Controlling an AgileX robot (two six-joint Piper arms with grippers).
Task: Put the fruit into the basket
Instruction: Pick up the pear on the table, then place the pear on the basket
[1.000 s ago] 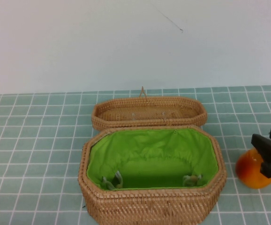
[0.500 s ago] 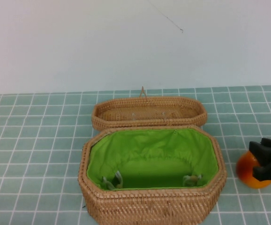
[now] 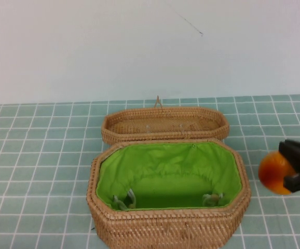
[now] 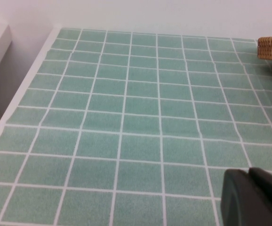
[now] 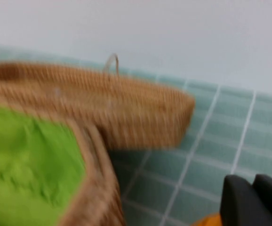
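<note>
Now the right gripper [image 3: 295,168], clamped on the fruit [image 3: 272,173], has lifted it off the desk [image 3: 36,155] and nudged it toward the open basket [image 3: 168,228]; carrying over the rim comes next. The left gripper [image 4: 253,197] idles apart, its opening hidden.

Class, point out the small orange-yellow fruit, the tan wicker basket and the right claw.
Small orange-yellow fruit [image 3: 272,173], high view, its bare left side.
Tan woven wicker basket [image 3: 165,228], high view, its front wall.
Right claw [image 3: 295,168], high view, between the fingertips, on the fruit.
</note>
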